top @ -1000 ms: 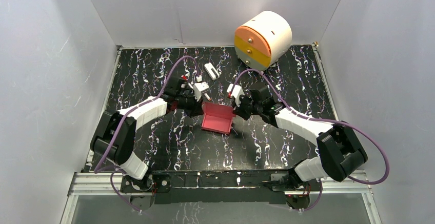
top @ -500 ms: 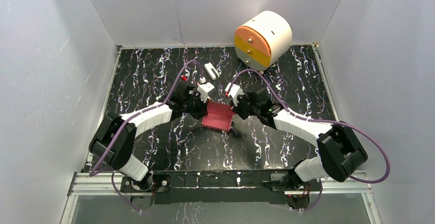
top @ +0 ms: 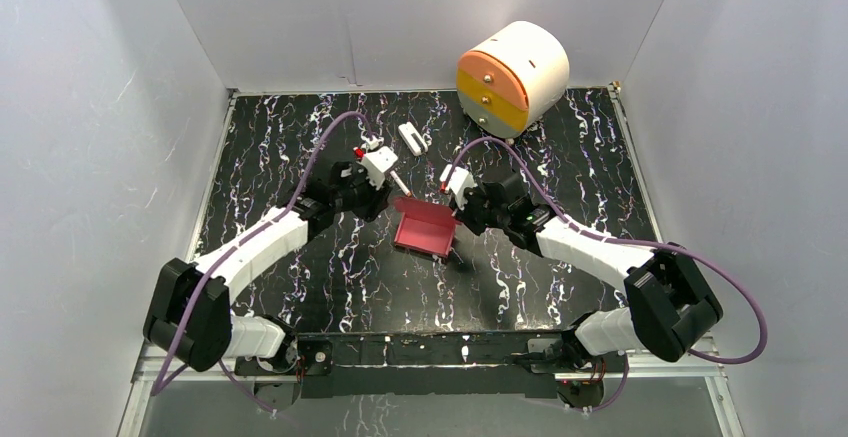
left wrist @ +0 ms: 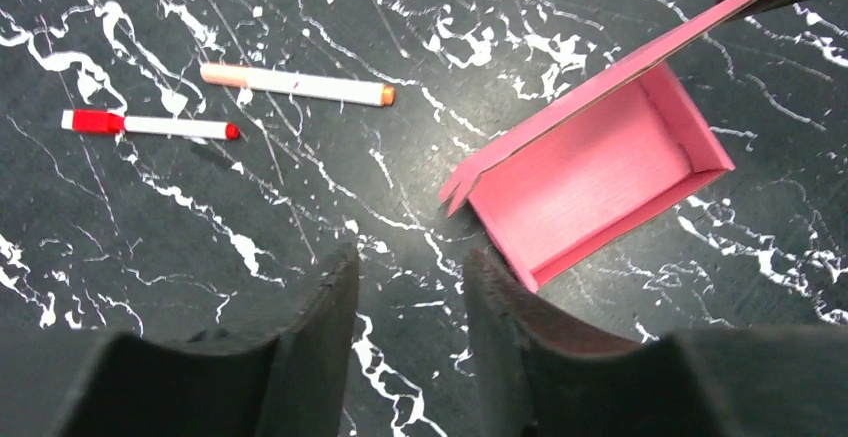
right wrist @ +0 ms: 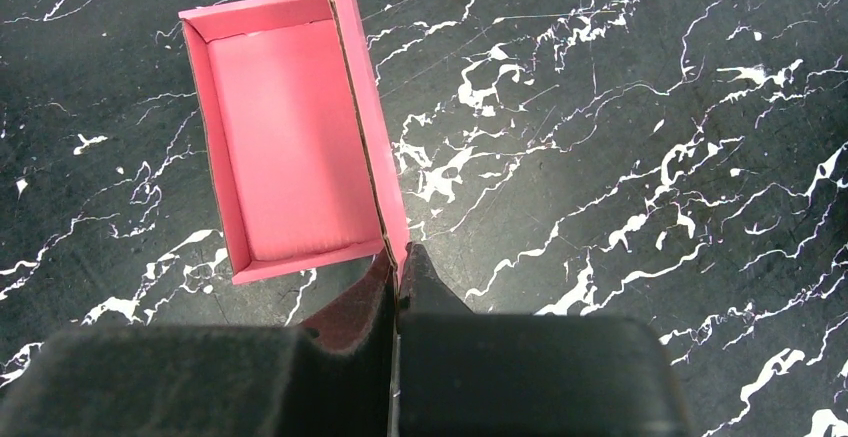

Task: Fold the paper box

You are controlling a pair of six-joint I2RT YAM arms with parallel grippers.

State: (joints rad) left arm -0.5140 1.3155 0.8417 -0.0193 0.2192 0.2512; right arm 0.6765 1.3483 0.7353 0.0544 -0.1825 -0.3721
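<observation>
The paper box (top: 424, 229) is a pink-red open tray with its lid flap standing up, at the middle of the black marbled table. My right gripper (top: 458, 218) is shut on the near end of the raised lid flap; in the right wrist view the gripper (right wrist: 398, 269) pinches the thin card edge beside the tray (right wrist: 290, 137). My left gripper (top: 385, 201) is open and empty, just left of the box and apart from it. In the left wrist view the left gripper (left wrist: 410, 269) shows bare table between its fingers, with the box (left wrist: 590, 172) ahead to the right.
A round white drawer unit (top: 512, 77) with orange and yellow fronts stands at the back right. A small white object (top: 411, 138) lies behind the grippers. Two white markers, one orange-capped (left wrist: 297, 84) and one red-capped (left wrist: 150, 125), lie left of the box. Grey walls enclose three sides.
My left gripper has let go of the box's left edge and pulled back to the left. The right gripper has kept its hold on the lid flap; the box barely shifted.
</observation>
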